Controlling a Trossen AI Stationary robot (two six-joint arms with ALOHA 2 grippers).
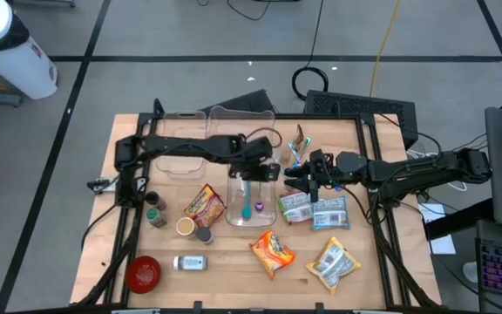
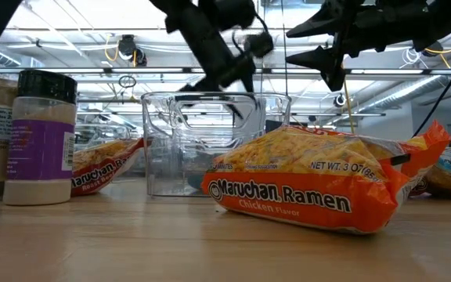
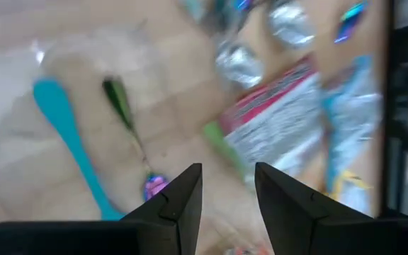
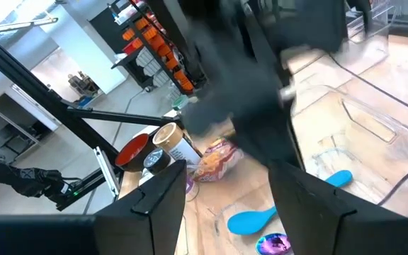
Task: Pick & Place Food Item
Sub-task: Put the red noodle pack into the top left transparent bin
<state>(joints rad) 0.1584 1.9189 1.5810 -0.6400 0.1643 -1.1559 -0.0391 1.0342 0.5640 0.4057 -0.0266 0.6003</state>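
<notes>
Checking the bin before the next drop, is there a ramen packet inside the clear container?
No, the clear container holds only a blue spoon and a small purple-ended spoon; ramen packets lie beside it.

You get bright even overhead light, ceiling strip lights (image 2: pixel 92 78) glaring in the low view, soft shadows, left wrist view heavily motion-blurred, the near arm (image 4: pixel 253 78) smeared in the right wrist view.

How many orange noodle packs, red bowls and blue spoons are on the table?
Orange noodle packs: 2
Red bowl: 1
Blue spoon, lying in the clear tub: 1
Total: 4
</notes>
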